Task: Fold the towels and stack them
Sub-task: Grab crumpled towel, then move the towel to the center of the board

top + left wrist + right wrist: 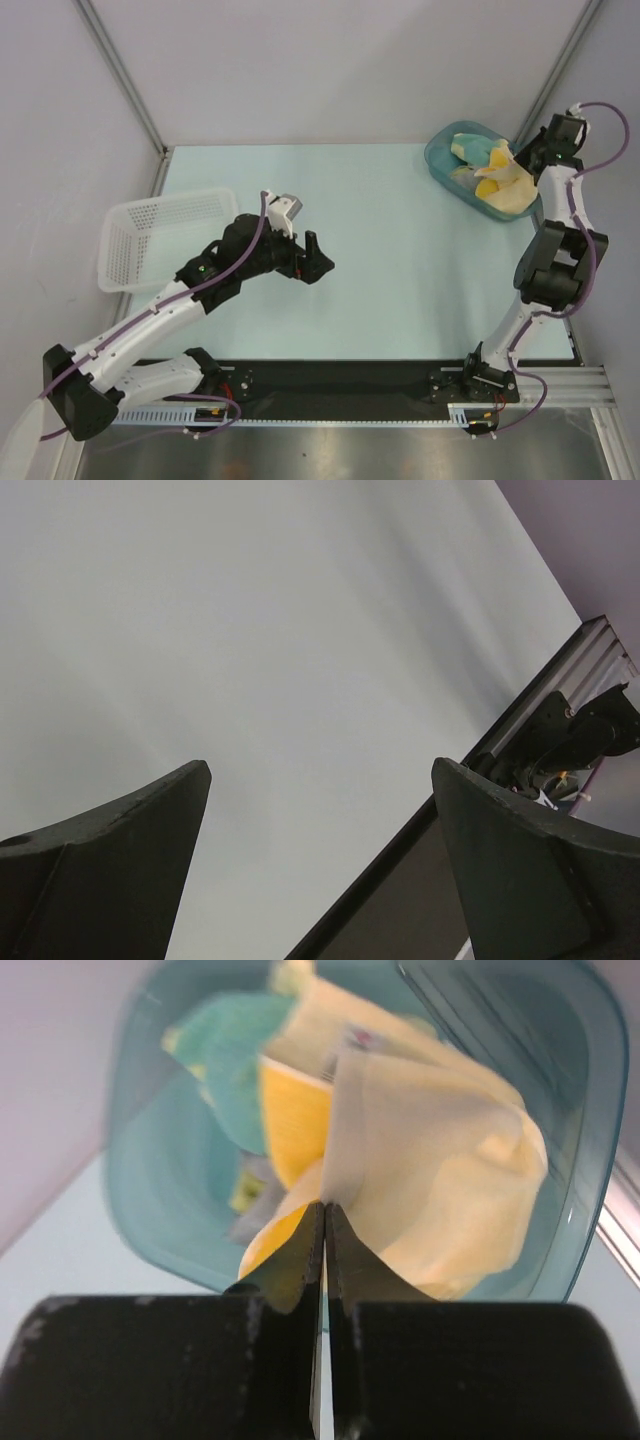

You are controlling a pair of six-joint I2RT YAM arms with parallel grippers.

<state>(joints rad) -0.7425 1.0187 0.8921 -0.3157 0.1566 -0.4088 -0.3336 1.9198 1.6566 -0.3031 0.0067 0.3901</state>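
Teal translucent plastic: we take the tub [437,160] [150,1170] as our landmark. All the towels [490,170] [380,1130] lie bunched inside it, none folded or stacked yet.

Contents of the tub: a pale yellow towel [508,188] [440,1180] lies uppermost, rumpled, and stays inside the rim nearest the right arm. Beside it, deeper in the tub, is a teal cloth [478,150] [225,1060]. A bright yellow patch [292,1120] shows between the two; we cannot tell which cloth it belongs to.

The right gripper [524,152] [322,1250] reaches in over the tub's right rim. In the right wrist view its fingers are pressed together with no gap, and a fold of the pale yellow towel runs down into their tips, so we record a pinch on that towel.

The left gripper [316,255] [320,775] hovers well to the left of the tub, over bare table [400,250] [250,630]. Its fingers are spread wide with nothing between them.

A white mesh basket [150,235] sits farther left still, beyond the left gripper as seen from the tub.
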